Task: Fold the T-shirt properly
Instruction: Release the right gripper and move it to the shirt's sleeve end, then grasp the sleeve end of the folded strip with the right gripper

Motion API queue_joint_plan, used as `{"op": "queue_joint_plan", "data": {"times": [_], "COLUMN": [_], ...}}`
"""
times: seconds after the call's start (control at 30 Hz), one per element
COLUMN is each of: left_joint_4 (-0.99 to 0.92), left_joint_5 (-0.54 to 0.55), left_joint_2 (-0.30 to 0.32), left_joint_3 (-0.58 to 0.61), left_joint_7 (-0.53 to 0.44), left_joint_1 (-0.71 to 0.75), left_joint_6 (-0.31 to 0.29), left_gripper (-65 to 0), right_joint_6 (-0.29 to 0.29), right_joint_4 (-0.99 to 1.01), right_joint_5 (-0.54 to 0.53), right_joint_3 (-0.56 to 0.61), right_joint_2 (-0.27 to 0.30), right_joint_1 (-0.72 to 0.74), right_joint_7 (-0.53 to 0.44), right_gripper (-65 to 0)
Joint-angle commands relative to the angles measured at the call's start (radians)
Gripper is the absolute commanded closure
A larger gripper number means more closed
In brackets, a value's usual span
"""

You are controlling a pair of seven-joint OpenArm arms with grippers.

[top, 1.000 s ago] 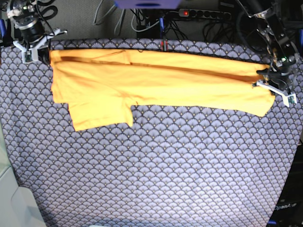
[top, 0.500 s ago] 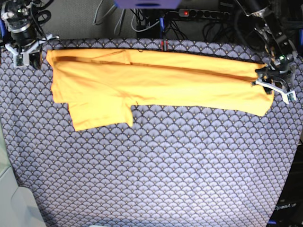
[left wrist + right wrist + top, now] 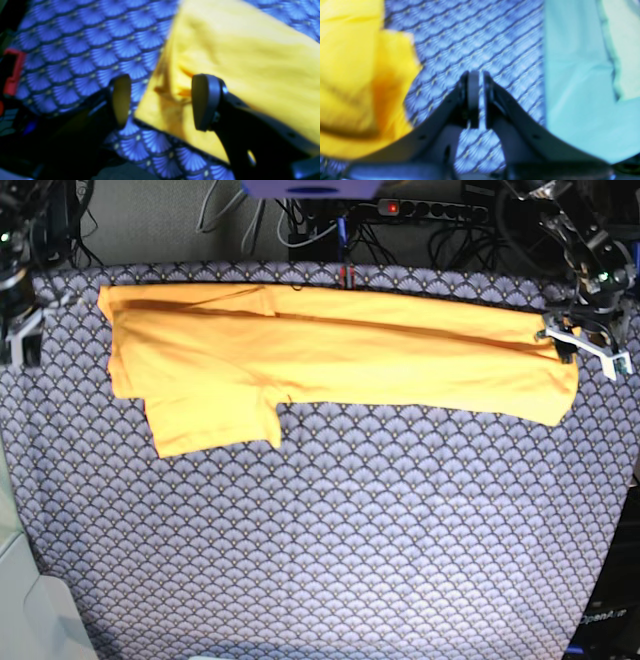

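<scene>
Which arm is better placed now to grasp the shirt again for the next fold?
The left. Its end effector stands open right over the shirt corner. The right end effector is nearly shut and off the shirt, over the cloth.

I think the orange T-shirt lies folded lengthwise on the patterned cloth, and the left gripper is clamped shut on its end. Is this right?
Not quite. The left gripper is open, not clamped: the left wrist view shows its jaws standing apart, with the end of the T-shirt lying loose between and beyond them. The rest holds: the shirt lies folded lengthwise on the patterned cloth.
</scene>
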State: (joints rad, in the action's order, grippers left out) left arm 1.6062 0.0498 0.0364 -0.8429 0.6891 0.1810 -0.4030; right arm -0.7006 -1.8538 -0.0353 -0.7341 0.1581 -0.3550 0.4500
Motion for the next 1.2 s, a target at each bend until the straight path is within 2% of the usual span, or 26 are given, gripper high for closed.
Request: {"op": "queue_joint_plan", "data": {"times": [0.0,0.17,0.3,0.4,0.77,1.07,1.17], "left_joint_4": [0.015,0.018,0.019,0.019,0.019,0.019,0.019], "left_joint_5": [0.014,0.014,0.012,0.012,0.012,0.018,0.018], "left_joint_2": [0.007,0.009,0.006,0.006,0.004,0.004,0.004], "left_joint_3": [0.0,-0.002,-0.002,-0.002,-0.002,-0.003,-0.003], "left_joint_7": [-0.026,-0.021,-0.019,-0.019,-0.019,-0.019,-0.019], "left_joint_1": [-0.008,-0.004,-0.004,-0.002,0.01,0.03,0.03], "left_joint_6": [-0.009,-0.009,-0.009,-0.009,-0.007,-0.007,-0.006], "left_gripper": [-37.8,-37.9,-37.9,-37.9,-37.9,-37.9,-37.9], "right_joint_6": [0.002,0.002,0.002,0.002,0.002,0.002,0.002], "right_joint_4": [-0.016,-0.007,0.009,0.064,0.428,0.754,0.825], "right_joint_5": [-0.012,-0.007,-0.01,-0.013,-0.015,-0.008,-0.008], "right_joint_3": [0.011,0.066,0.156,0.219,0.473,0.508,0.508], "right_joint_2": [0.028,0.076,0.108,0.111,0.11,0.113,0.113], "right_joint_1": [0.038,0.239,0.359,0.406,0.567,0.699,0.733], "right_joint_7": [0.016,0.247,0.376,0.416,0.396,0.255,0.237], "right_gripper": [-7.6,-17.3,-18.9,-19.0,-19.0,-19.0,-19.0]}}
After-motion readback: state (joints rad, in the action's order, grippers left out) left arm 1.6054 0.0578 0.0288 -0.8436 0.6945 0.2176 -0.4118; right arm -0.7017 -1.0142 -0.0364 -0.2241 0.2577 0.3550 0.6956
